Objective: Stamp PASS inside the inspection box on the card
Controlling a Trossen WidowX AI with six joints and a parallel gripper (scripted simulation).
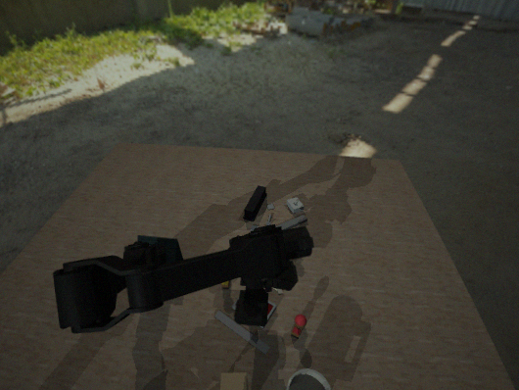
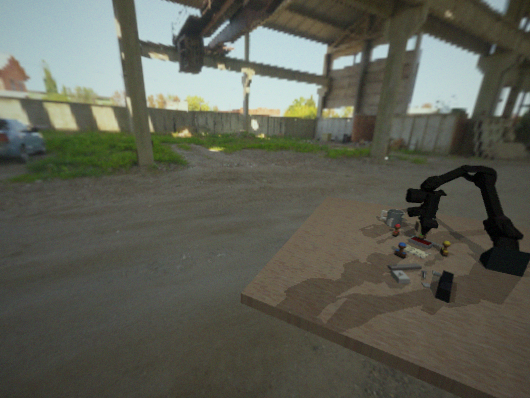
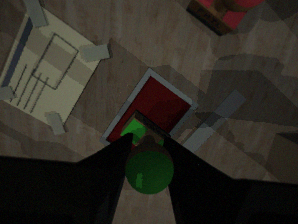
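Note:
My gripper (image 2: 425,233) (image 3: 148,140) is shut on the green-knobbed stamp (image 3: 149,172), which is upright with its base over the near-left part of the red ink pad (image 3: 164,100) (image 2: 423,243) (image 1: 270,309). The stamp appears slightly above the pad; contact at its underside is hidden. The cream card (image 3: 75,112) (image 2: 418,252) lies left of the pad in the wrist view, taped at its corners. Its outlined inspection box (image 3: 66,42) shows no print, only a shadow band. The fingers hide the stamp's label.
A red-knobbed stamp (image 1: 300,321) (image 2: 397,228) (image 3: 212,16), a blue-knobbed stamp (image 2: 401,246) and a yellow-knobbed stamp (image 2: 446,245) stand around pad and card. A flat grey strip (image 1: 240,330) (image 3: 215,121) lies beside the pad. A mug (image 2: 394,217), a black block (image 1: 255,203) (image 2: 444,286) and a small grey box (image 1: 295,205) (image 2: 400,276) are farther off.

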